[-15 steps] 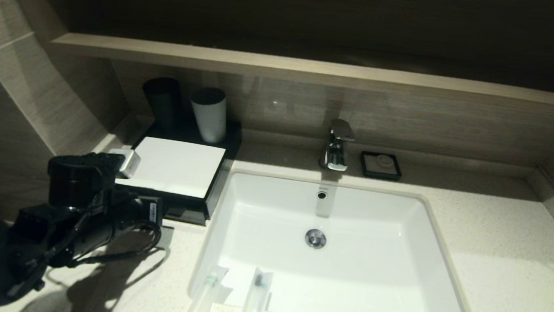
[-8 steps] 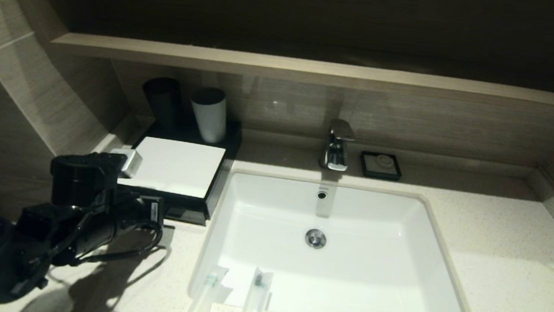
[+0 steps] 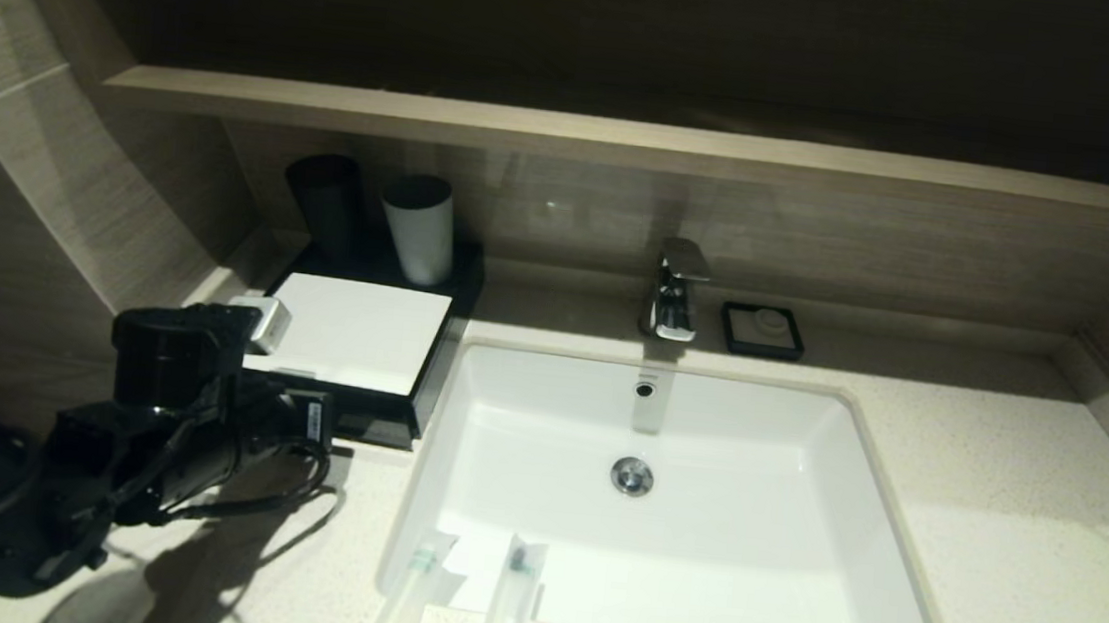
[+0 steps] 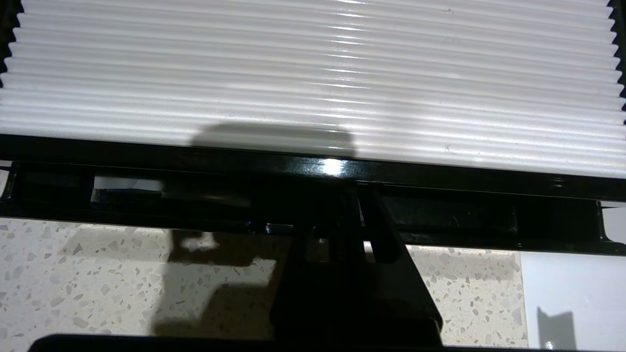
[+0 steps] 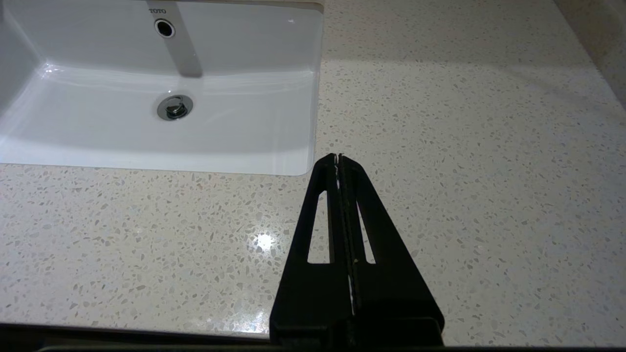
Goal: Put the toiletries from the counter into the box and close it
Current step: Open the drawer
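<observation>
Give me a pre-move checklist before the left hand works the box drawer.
1. Left hand at the box front, fingers together: ok.
2. Drawer open enough to load: not ok, it sits almost flush.
3. Fingers hooked in the drawer notch: cannot tell, too dark there.
4. Toiletries within view on the counter, ends overhanging the basin: ok.
5. Right hand shut over bare counter, away from the work: ok.
</observation>
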Controlling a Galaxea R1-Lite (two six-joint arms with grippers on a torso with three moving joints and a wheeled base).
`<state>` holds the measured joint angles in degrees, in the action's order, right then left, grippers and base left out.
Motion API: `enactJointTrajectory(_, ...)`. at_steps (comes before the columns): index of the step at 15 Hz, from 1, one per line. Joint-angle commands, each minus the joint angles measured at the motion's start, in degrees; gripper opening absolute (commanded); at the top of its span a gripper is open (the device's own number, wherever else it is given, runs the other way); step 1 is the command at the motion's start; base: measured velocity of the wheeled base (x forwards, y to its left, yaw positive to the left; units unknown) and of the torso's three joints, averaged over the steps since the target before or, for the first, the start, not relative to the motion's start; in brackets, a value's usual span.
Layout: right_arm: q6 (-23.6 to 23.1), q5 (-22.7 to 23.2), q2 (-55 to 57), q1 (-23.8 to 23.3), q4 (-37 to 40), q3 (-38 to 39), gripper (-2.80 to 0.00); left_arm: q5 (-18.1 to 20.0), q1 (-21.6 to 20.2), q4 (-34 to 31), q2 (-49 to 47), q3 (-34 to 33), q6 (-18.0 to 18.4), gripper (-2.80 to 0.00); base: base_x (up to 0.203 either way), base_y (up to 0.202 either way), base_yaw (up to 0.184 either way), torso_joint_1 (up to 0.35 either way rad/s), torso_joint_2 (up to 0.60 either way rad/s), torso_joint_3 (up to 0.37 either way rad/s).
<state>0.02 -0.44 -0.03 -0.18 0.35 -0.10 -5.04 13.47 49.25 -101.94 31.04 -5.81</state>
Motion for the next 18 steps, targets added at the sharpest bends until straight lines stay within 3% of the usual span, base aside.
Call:
enactJointTrajectory(1,0.06,0.0,-0.06,0.01,0.0,0.01,-2.8,-0.06,0.0,0.5,-0.19,0.08,-0.07,-2.8,0.0,0.0,0.0,0.0,0.0,0.0)
enactJointTrajectory(18,-0.02,0.0,-0.06,0.01,0.0,0.01,-2.8,-0.06,0.06,-3.35,0.58,-0.71,0.19,-2.8,0.0,0.0,0.0,0.0,0.0,0.0)
